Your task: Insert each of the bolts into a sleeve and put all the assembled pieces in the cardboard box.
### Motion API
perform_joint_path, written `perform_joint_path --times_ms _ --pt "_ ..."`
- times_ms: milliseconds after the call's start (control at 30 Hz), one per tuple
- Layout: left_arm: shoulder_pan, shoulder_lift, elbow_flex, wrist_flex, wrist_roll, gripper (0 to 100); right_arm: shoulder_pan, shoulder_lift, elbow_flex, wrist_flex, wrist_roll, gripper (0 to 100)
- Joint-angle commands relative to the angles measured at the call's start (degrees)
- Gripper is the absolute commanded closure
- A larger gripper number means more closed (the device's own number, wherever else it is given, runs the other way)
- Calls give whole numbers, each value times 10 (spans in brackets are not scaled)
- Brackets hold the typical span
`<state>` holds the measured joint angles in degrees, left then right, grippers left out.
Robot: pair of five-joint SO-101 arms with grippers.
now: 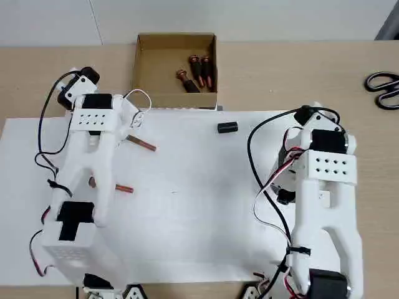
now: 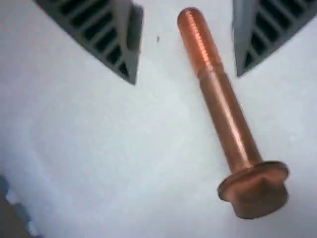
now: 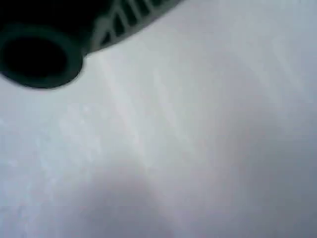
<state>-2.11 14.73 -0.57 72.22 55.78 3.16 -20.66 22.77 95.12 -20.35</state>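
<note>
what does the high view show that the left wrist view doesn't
Only high: the box holding three pieces, a loose sleeve, scissors and a further bolt. Only left wrist: the thread and flanged head of a bolt, lying untouched between the fingers of the open left gripper. Both: the white sheet and, probably, that same bolt.

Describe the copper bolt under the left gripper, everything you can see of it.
The bolt is copper-coloured metal with a sheen: a threaded tip, a smooth shank and a flanged hexagonal head. It carries no sleeve. It lies flat on the white sheet, its threaded end between the open fingers of the left gripper, which appear not to touch it. The head lies outside them.
</note>
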Motion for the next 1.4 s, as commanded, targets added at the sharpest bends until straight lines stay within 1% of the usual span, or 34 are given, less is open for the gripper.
perform_joint_path --times_ms 0,200,467,567,767,833,933,967,1233,1300,1367 --pt "-1 10 -22 18 14 874 3 -22 -3 0 6 996" --pt "0 28 -23 16 19 874 4 -29 -3 1 6 996" --pt "-13 69 -23 -19 18 874 4 -107 -2 1 6 996" --pt "-13 91 -24 -24 18 874 3 -124 14 1 7 996" --pt "-16 113 -24 -62 18 874 3 -138 56 0 7 996" --pt "-16 113 -28 -64 18 897 3 -147 60 0 7 996" --pt "-17 113 -39 -59 18 988 3 -159 60 0 7 996" --pt "-17 113 -39 -59 18 998 3 -160 60 0 7 996" --pt "-17 112 -49 -56 18 994 3 -162 59 0 7 996" --pt "-17 105 -79 -25 18 994 0 -163 56 0 7 996" --pt "-16 81 -126 24 17 994 0 -163 55 0 7 996"
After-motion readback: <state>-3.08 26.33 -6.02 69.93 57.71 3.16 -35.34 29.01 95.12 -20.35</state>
